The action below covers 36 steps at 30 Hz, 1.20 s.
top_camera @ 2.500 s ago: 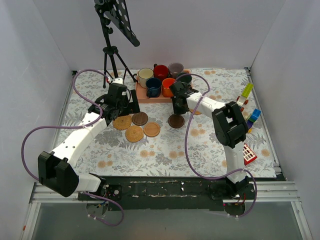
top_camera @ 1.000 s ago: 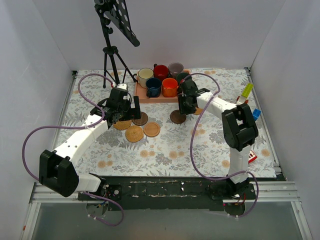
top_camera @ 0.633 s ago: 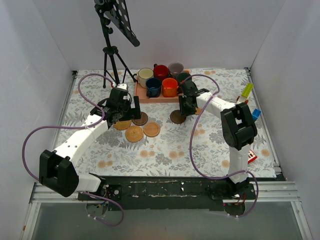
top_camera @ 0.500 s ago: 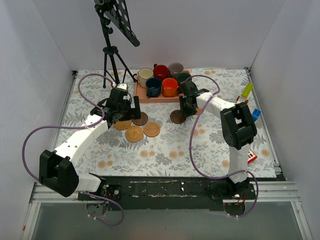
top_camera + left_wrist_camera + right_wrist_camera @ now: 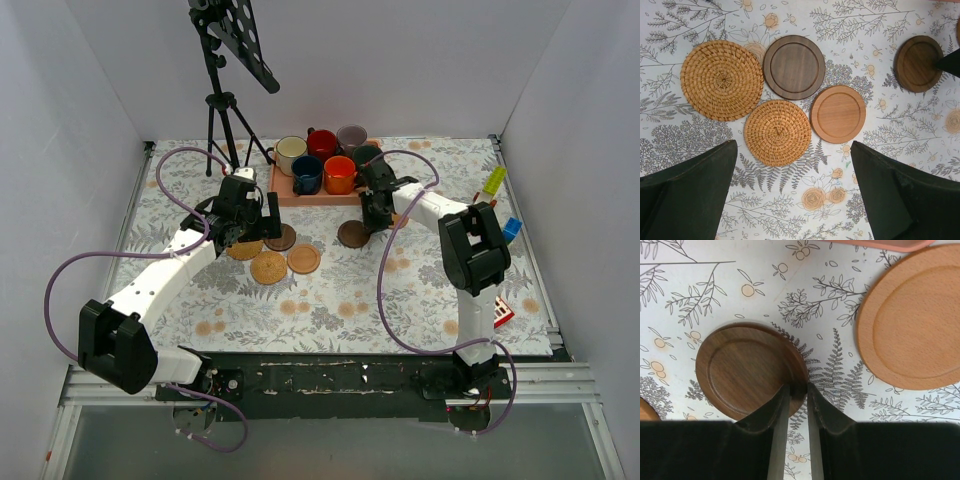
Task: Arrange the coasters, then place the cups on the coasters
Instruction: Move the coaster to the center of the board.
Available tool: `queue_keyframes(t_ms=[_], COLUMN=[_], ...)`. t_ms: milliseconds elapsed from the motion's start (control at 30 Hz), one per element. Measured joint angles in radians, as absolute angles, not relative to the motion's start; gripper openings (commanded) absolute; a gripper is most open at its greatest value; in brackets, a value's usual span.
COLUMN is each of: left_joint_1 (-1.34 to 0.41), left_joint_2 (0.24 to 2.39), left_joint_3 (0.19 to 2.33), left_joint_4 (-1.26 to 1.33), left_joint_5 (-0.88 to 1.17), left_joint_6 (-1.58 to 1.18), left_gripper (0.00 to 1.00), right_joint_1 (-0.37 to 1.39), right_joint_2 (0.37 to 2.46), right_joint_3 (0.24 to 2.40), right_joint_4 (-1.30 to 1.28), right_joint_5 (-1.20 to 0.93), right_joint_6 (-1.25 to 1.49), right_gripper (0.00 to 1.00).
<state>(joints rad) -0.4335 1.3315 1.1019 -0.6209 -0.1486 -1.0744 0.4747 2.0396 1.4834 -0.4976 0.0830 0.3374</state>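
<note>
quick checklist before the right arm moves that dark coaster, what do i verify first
1. Right pincer lined up on the dark coaster: ok, its tips sit at the rim.
2. Grip firm enough to lift or drag: cannot tell.
3. Tan wooden coaster apart from the dark one: ok, bare cloth lies between them.
4. Left pincer open and holding nothing: ok.
5. Cups out of the way: ok, all six stand on the pink tray.

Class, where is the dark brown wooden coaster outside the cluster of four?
Top view, right of centre: the dark brown wooden coaster lies nearer than the pink rectangular tray, at the right gripper.
</note>
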Motion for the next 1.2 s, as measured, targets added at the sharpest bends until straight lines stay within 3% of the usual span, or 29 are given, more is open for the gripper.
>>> queue_keyframes(t_ms=[267,1200], left_joint_1=[-0.434,-0.436], left_joint_2=[1.332,1.296], left_joint_3=[1.089,1.037], left_joint_4=[-0.621,-0.614], left_joint_5=[-0.148,-0.149], left_joint_6=[-1.074,-1.073], left_gripper=[0.98,0.98], right_joint_1=[0.481,0.566], right_joint_2=[2.075,2.16], right_joint_3=[1.529,1.643], right_joint_4=[-0.491,-0.469], right_joint_5=[0.044,0.036], right_joint_6=[0.381,0.53], right_gripper=[0.21,0.2])
